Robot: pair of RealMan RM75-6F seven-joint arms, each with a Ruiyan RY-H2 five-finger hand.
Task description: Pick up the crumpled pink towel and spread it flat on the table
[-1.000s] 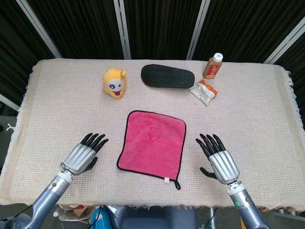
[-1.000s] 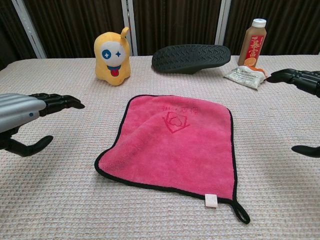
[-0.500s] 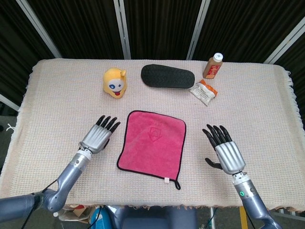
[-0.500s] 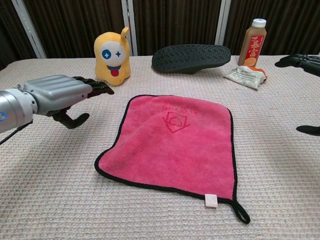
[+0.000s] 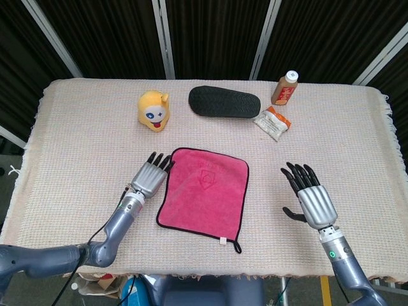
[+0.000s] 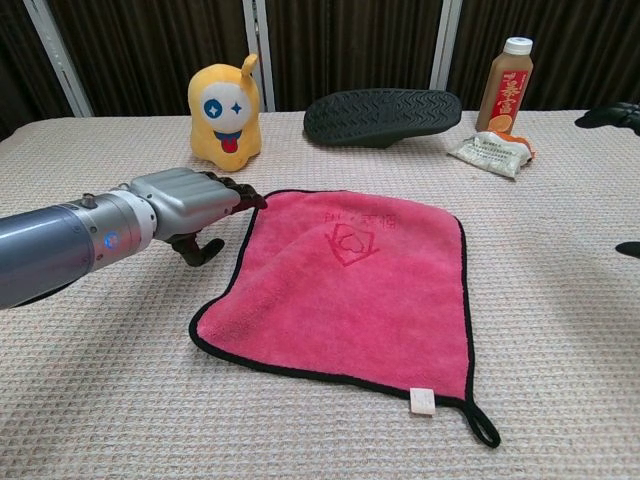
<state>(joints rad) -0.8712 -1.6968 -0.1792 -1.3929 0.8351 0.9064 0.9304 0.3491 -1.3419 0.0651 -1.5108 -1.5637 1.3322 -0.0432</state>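
Observation:
The pink towel point(image 5: 204, 193) with a black hem lies flat in the middle of the table; in the chest view the towel point(image 6: 345, 285) fills the centre, with a small loop at its near right corner. My left hand point(image 5: 151, 178) is down at the towel's far left corner with its fingers stretched out and holding nothing; in the chest view the left hand point(image 6: 190, 201) has its fingertips at the hem. My right hand point(image 5: 310, 198) is open to the right of the towel, well apart from it. Only its fingertips point(image 6: 612, 115) show at the chest view's right edge.
At the back stand a yellow plush toy point(image 5: 155, 109), a black shoe sole point(image 5: 224, 102), a brown bottle point(image 5: 285, 88) and a snack packet point(image 5: 272, 122). A woven cream cloth point(image 5: 76, 140) covers the table; its front edge runs close below the hands.
My left hand has moved right and forward, from well left of the towel to its far left corner. My right hand has drifted further right, away from the towel.

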